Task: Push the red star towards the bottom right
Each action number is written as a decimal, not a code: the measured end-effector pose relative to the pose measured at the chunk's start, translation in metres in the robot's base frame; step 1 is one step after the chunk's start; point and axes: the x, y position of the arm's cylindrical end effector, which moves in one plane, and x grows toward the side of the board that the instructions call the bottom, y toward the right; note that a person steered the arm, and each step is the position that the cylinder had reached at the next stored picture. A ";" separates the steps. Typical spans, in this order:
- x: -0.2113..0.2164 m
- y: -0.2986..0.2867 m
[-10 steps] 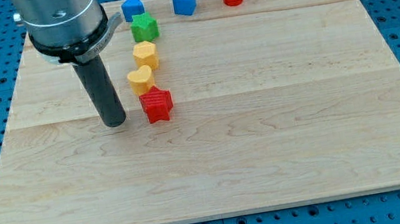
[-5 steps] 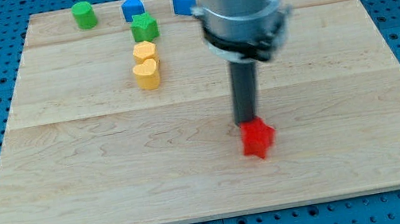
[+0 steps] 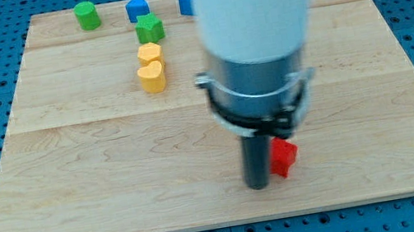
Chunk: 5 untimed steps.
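The red star lies on the wooden board, low and right of the middle. My tip rests on the board right beside the star's left side, touching or nearly touching it. The arm's body hides part of the star's upper left and the board above it.
A green cylinder, a blue block and a partly hidden blue block sit along the view's top. A green star, a yellow block and a yellow heart form a column below them.
The red star has gone from beside the yellow heart down and right across the board. My tip has followed it and now stands at the star's left instead of above it.
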 end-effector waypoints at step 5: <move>-0.051 0.085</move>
